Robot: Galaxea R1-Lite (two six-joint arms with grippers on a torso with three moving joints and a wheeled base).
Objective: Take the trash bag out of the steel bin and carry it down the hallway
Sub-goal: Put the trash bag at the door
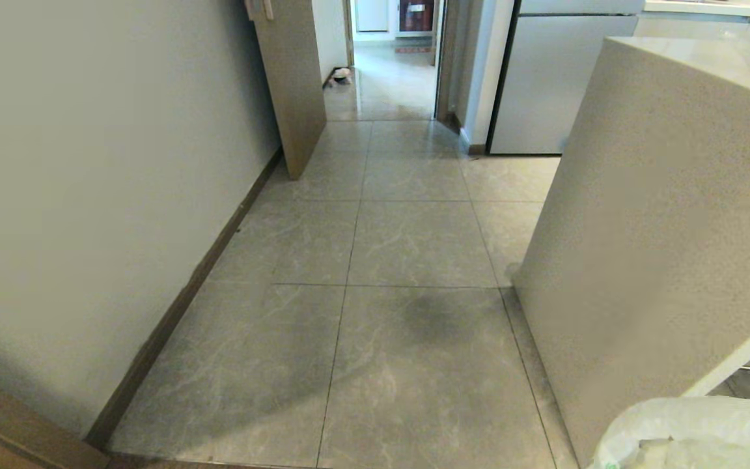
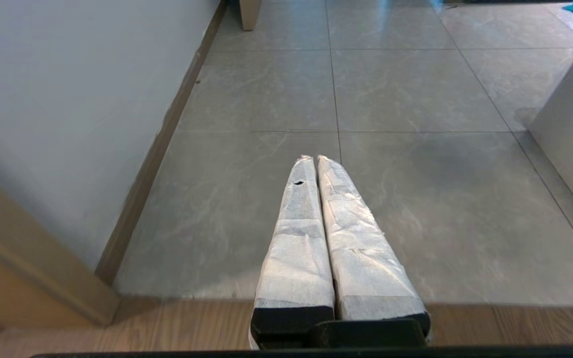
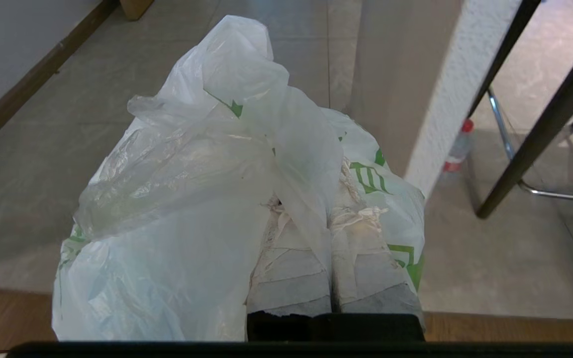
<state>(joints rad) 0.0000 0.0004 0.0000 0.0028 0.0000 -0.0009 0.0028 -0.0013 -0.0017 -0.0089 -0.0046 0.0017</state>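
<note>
The trash bag (image 1: pixel 694 433), thin translucent white plastic with green print, shows at the lower right corner of the head view. In the right wrist view the trash bag (image 3: pixel 192 189) bunches up over my right gripper (image 3: pixel 316 209), which is shut on a fold of it; the taped fingers (image 3: pixel 366 258) press together with plastic between them. My left gripper (image 2: pixel 315 159) is shut with nothing in it and hangs over the grey tiles. The hallway (image 1: pixel 407 260) runs ahead, with grey marbled tiles, a white wall and a dark baseboard. The steel bin is out of view.
A speckled white counter panel (image 1: pixel 661 228) stands close on the right, with a fridge (image 1: pixel 557 85) beyond it. A tan door frame (image 1: pixel 293 85) juts out on the left. A small bowl (image 1: pixel 342 75) sits far down. Stool legs (image 3: pixel 540 124) and a red-capped bottle (image 3: pixel 458 146) are beside the counter.
</note>
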